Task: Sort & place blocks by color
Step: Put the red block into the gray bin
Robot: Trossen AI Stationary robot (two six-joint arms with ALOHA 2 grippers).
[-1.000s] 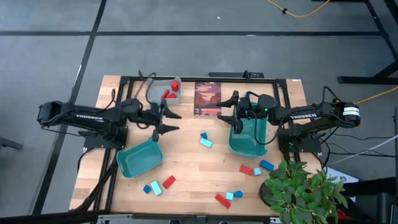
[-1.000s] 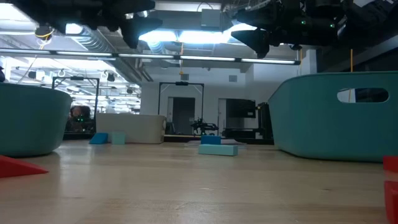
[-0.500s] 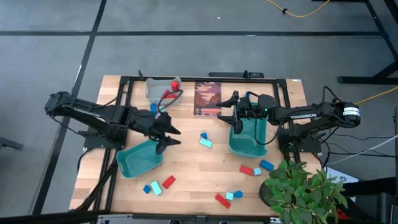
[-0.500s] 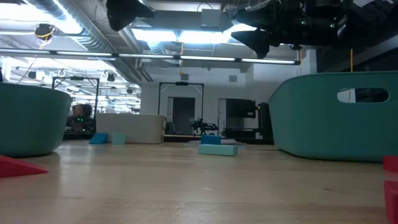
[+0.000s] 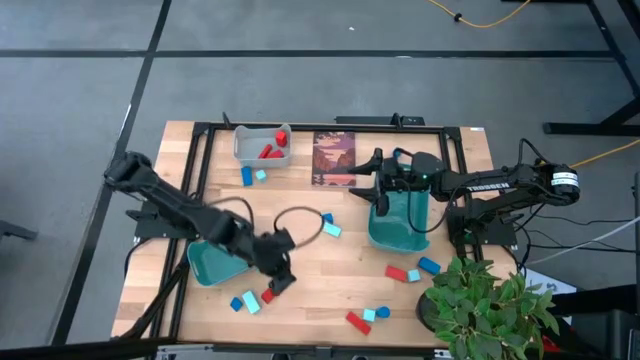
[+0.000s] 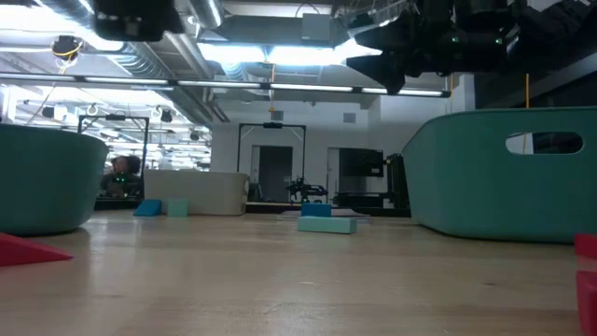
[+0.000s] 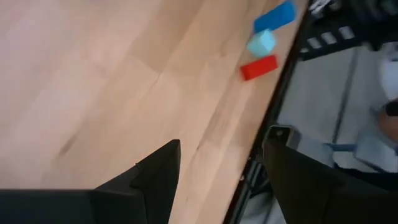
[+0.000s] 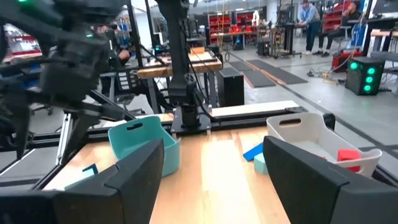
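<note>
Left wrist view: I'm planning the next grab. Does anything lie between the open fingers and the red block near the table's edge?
Nothing visible does. Only bare wood lies between the left gripper and the red block; the cyan cube sits just beyond it.

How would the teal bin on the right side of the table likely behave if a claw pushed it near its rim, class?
The teal bin looks thin-walled with a handle cutout, so it is probably light and would slide on the smooth wooden table. Its walls stand tall in the low view, so a push near the rim might tip it. The plastic likely flexes slightly.
</note>
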